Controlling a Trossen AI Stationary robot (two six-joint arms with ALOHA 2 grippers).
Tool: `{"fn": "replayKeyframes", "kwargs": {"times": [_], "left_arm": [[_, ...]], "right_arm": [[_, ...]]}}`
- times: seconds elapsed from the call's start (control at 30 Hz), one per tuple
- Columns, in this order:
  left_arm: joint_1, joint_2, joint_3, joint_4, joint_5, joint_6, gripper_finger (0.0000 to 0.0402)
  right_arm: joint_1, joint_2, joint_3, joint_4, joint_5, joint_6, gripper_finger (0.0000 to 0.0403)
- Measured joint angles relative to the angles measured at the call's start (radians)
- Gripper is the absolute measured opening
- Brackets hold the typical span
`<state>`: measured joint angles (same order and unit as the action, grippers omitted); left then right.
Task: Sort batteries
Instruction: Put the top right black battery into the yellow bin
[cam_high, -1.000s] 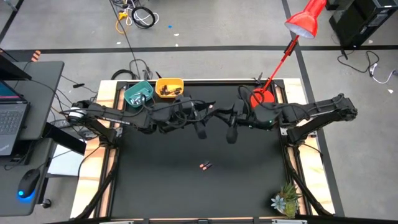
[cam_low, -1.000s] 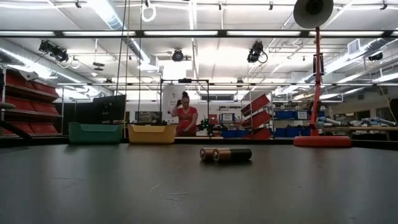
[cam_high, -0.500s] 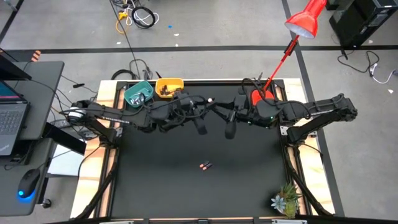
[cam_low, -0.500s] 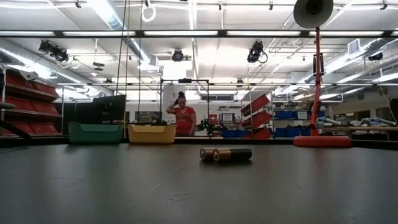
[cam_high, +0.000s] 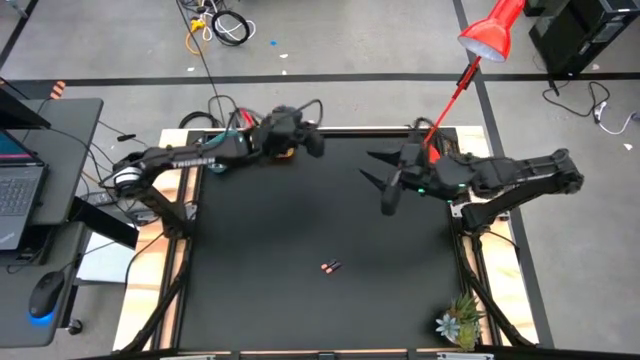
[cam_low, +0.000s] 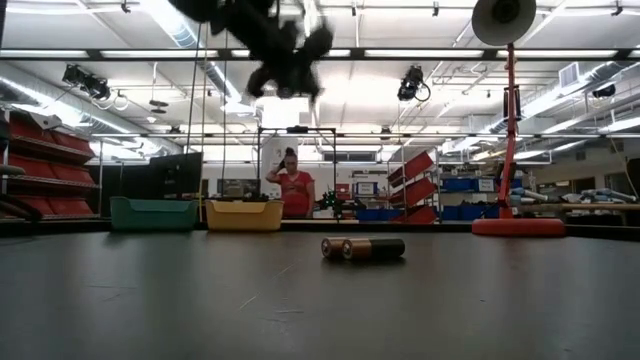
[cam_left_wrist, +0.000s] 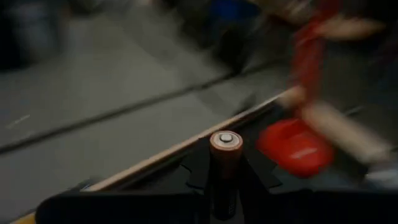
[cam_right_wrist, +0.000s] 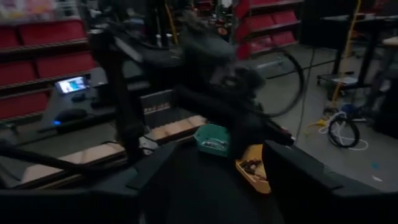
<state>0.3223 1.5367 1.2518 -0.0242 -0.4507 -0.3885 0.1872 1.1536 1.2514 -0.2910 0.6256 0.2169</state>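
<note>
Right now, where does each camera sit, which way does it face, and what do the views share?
High: above the table, looking straight down; both arms, left gripper near the bowls, right gripper open.
Low: at table height, looking level across; two batteries, an arm overhead.
Left wrist: past its own fingers, shut on a battery.
Right wrist: past its open fingers toward the teal bowl and left arm.
Shared: high and low both show the two batteries.

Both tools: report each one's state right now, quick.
Left tool: shut on a copper-topped battery, up near the yellow bowl.
Right tool: open, holding nothing, above the table.
</note>
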Motion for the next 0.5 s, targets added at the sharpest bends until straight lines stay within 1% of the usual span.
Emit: {"fn": "replayKeyframes", "kwargs": {"times": [0.03,0.13,0.27,0.37,0.5], "left_arm": [[0.037,0.009,-0.001,-0.056,0.000,-0.004,0.0046],[0.147,0.037,-0.001,-0.152,0.008,-0.011,0.0046],[0.266,0.100,-0.001,-0.209,0.033,-0.017,0.0046],[0.320,0.149,-0.001,-0.235,0.061,-0.074,0.0046],[0.350,0.216,0.000,-0.347,0.108,-0.179,0.0046]], "right_arm": [[0.007,-0.018,0.000,-0.013,0.000,0.001,0.0241],[0.038,-0.066,0.000,-0.060,0.000,-0.008,0.0235],[0.066,-0.107,0.000,-0.163,0.002,-0.030,0.0224],[0.078,-0.115,0.000,-0.252,0.003,-0.029,0.0217],[0.082,-0.114,0.000,-0.326,0.002,-0.034,0.0207]]}}
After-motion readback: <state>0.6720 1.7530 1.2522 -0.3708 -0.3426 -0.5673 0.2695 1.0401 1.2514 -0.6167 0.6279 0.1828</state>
